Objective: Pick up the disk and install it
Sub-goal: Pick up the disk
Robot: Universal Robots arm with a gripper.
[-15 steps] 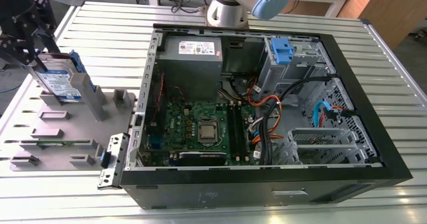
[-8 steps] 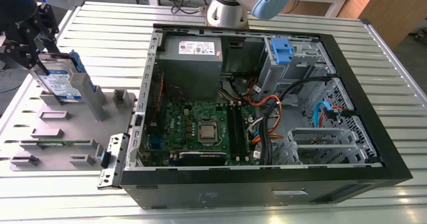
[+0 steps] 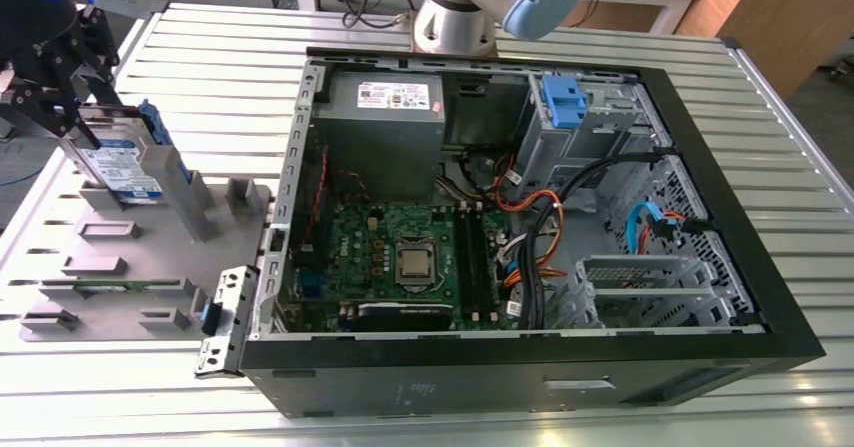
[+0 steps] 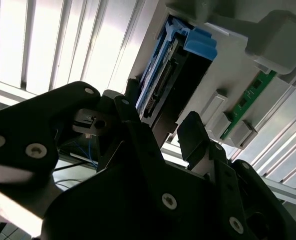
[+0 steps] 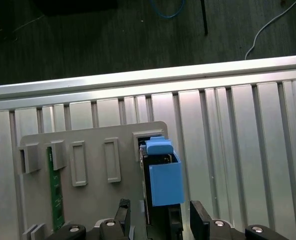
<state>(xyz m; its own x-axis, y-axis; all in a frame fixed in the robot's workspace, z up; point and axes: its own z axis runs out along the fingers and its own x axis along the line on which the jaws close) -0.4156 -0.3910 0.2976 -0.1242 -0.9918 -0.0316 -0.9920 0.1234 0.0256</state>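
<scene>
Exterior view: your pincer (image 3: 74, 107) hangs released, astride the disk (image 3: 123, 162) standing upright in the grey rack (image 3: 140, 262) on the bench (image 3: 214, 57). Pick-up step, apparently ungrasped; gripping calls for square closure.

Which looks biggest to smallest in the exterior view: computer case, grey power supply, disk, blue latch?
1. computer case
2. grey power supply
3. disk, seen at an angle, so its gap to the supply is unsure
4. blue latch

The silver-metal disk (image 3: 123, 162) stands in the grey holder tray (image 3: 160, 257) (on the slatted tabletop (image 3: 214, 57)), at the exterior view's left of the black computer case (image 3: 534, 382).
</scene>
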